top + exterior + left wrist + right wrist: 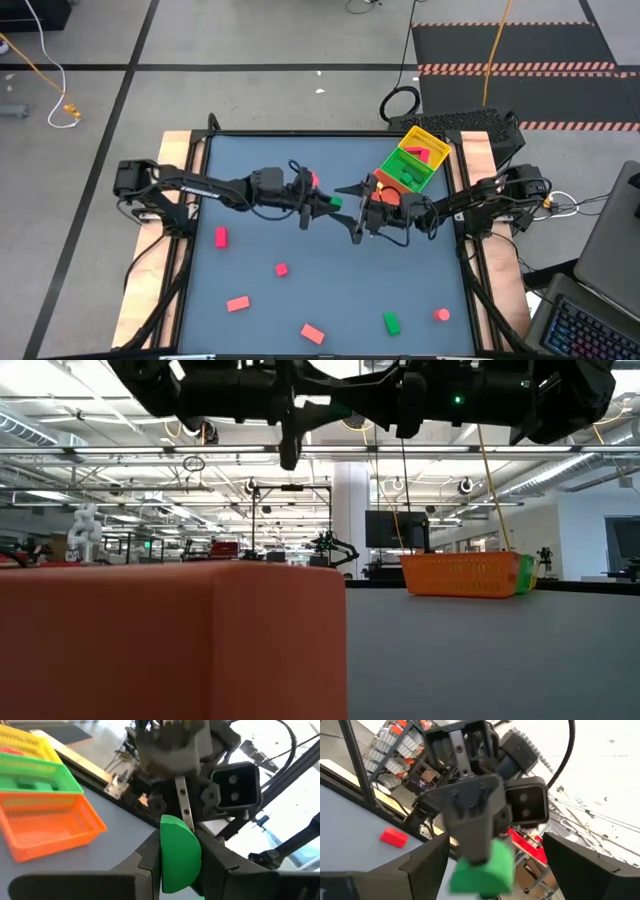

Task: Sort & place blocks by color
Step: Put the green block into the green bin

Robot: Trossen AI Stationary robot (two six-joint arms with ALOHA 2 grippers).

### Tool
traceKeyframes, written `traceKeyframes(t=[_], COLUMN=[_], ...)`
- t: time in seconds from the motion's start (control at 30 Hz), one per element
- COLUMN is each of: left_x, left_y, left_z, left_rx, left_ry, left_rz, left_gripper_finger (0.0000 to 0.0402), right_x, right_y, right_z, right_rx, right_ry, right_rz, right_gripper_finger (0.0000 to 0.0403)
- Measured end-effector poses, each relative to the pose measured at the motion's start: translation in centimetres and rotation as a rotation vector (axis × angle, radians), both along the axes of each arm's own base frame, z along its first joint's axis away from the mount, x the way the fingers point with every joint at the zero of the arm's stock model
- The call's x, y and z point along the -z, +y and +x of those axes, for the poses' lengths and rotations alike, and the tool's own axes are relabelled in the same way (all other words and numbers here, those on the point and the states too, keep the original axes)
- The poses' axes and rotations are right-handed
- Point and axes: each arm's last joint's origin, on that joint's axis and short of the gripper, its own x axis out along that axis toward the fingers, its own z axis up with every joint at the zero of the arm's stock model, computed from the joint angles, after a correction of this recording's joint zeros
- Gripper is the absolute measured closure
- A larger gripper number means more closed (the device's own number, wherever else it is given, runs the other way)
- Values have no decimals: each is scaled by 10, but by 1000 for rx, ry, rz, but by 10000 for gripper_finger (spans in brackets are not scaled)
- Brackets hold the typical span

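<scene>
My left gripper (325, 203) hovers above the table's middle, shut on a green block (336, 203) with one rounded side (180, 851). My right gripper (349, 212) faces it from the right, open. In the right wrist view its two fingers stand wide apart on either side of the green block (485, 866) without touching it. Several red blocks (221, 237) (282, 269) (238, 303) (312, 333), a green one (391, 322) and a round red one (442, 315) lie flat on the table's near half. My left gripper pinches the green block between its two fingers (150, 865), one against its flat side, the other against its rounded side. The fingers come level from the table's left. The block's end (182, 832) sticks out beyond the fingertips, and the block is lifted clear of the table.
The three-compartment yellow, green and red tray (428, 148) sits at the far right, its red end partly under my right arm; green pieces lie in its green compartment (30, 784). A red block (170, 645) fills the low view's foreground. Another red piece (313, 180) shows beside my left wrist.
</scene>
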Motion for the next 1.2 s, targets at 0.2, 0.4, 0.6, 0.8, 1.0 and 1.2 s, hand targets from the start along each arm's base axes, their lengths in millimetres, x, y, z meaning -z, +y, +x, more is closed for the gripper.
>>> traceKeyframes(t=[0.2,0.4,0.6,0.8,1.0,1.2], left_x=[5,-1,2,2,3,1], left_y=[0,0,0,0,0,3], left_z=[7,5,5,5,5,4], left_rx=[18,21,21,19,18,15], left_ry=[-23,-60,-31,-28,-22,-28], left_rz=[-20,-27,-23,-19,-16,18], left_gripper_finger=[311,311,311,311,300,266], right_x=[4,3,3,4,6,7], right_y=[1,0,1,1,0,0], right_z=[2,2,2,2,2,2], right_rx=[-20,-19,-22,-20,-5,4], right_ry=[49,39,43,52,72,84], right_rz=[-7,-6,8,18,13,-6], right_gripper_finger=[104,123,163,233,242,242])
